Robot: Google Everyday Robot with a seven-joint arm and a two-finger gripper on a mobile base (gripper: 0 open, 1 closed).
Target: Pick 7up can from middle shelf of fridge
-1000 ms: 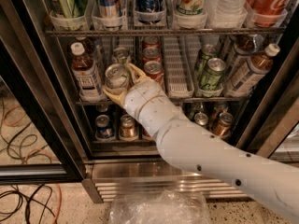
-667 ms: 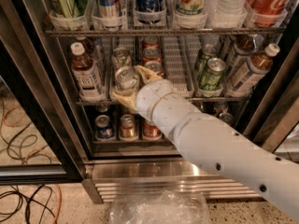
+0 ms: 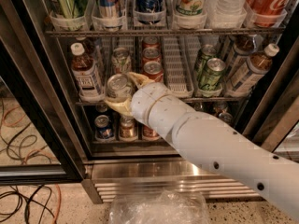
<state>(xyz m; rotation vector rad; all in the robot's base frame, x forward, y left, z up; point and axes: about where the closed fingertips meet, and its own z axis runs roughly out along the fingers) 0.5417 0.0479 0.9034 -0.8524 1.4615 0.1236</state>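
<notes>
1. The fridge (image 3: 140, 168) stands with its door open. Its brushed steel base lies below the middle shelf (image 3: 177, 66).
2. The white arm (image 3: 224, 148) enters from below and to the right of the middle shelf. It reaches up to the left part of the shelf's front edge.
3. The middle shelf carries white slotted lane trays. At its left end stands a brown bottle (image 3: 85, 73) with a white cap. Near its centre, one lane holds a row of red cans (image 3: 152, 62). Toward its right end stand two green cans (image 3: 210, 73), then more capped bottles (image 3: 254, 71).
4. Below the middle shelf, the lower rack holds further cans (image 3: 103, 127).
5. The pincer (image 3: 119, 89) is at the front edge of the middle shelf, just right of the brown bottle. It is clenched on the 7up can (image 3: 117, 83), with one beige finger on each side.
6. The 7up can stands upright, silver top showing, at the front of the second lane from the left. Another can (image 3: 121, 57) stands behind it in the same lane. Whether the 7up can rests on the shelf cannot be told.
</notes>
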